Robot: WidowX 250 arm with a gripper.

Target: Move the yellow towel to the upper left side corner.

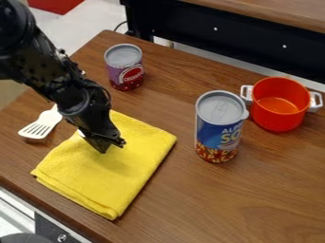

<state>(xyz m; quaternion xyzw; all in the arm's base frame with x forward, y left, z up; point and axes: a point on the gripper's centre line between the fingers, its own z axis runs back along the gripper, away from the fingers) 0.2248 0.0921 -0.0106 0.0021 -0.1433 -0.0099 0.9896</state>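
One yellow towel (111,178), folded flat, lower L of bench (241,204). Jaws at towel's upper part; apart or together, can't tell. Step: prob. grasp. Next: secure towel, shift to upper L corner, clear of spatula (39,126) and purple-red can (124,68).

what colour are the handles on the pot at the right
The pot's handles are white or pale grey, against its orange-red body; the camera view shows this best.

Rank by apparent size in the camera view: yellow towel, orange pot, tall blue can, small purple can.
1. Yellow towel
2. Orange pot and tall blue can: too alike to rank
3. Small purple can
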